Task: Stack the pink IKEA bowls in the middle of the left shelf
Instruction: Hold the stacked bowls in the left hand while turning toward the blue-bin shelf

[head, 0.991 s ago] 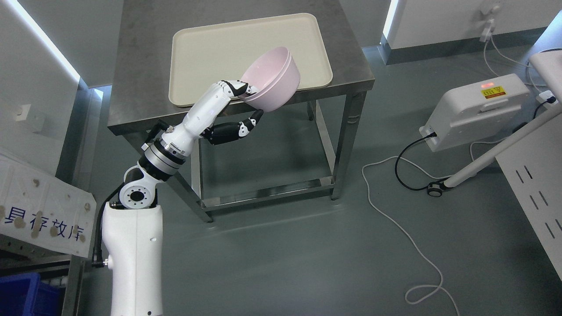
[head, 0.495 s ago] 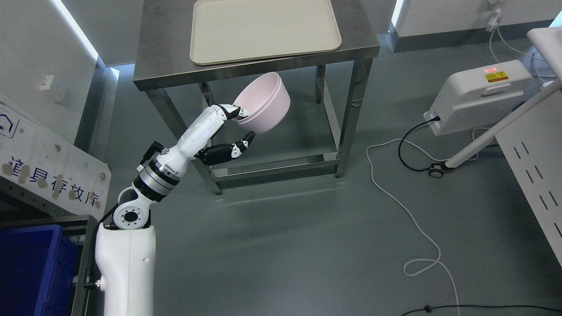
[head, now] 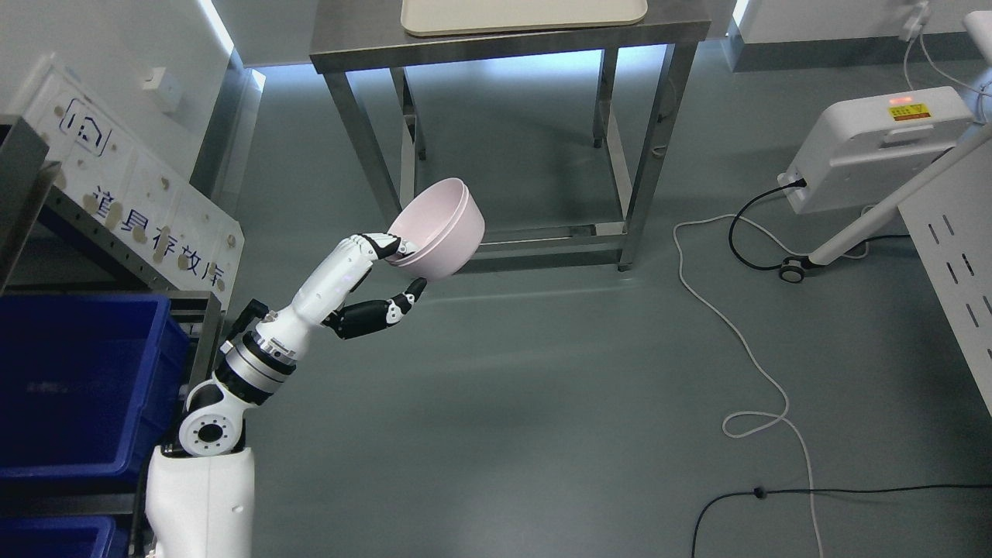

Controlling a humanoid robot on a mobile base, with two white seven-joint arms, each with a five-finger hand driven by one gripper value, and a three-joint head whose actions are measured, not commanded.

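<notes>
In front of the steel table point(head: 496, 43), below its top and in line with the lower end of its front-left leg, the pink bowls point(head: 438, 230) hang in the air off the floor, tilted w/ the opening up-left. They look like a nested pair, going by a double rim line, but count is hard to make out. The left hand point(head: 381, 271) has them: upper fingers point(head: 381, 245) hooked over the near rim, thumb point(head: 407, 297) pointing up just under the bowls' underside; can't tell if the thumb tip is touching. So the hand is closed round the rim, bowls sitting up-right of the wrist, arm coming in from lower left.

Vs 0.5 s ago: whole view has swung, so camera moved; table now sits higher and further right in frame, and the blue bin point(head: 81, 380) left of the table shows far more. Relative to the table, bowls were under the tabletop between the legs; now lower, nearer the bottom rail and further left. Grip looks the same.

Cut off / unclear: cream tray point(head: 523, 19) on the table is clipped by the top edge, only its front strip shows. The white sign point(head: 132, 209) left of the table is partly behind shelf framing point(head: 23, 174). Blue bin is cut by the left edge.
</notes>
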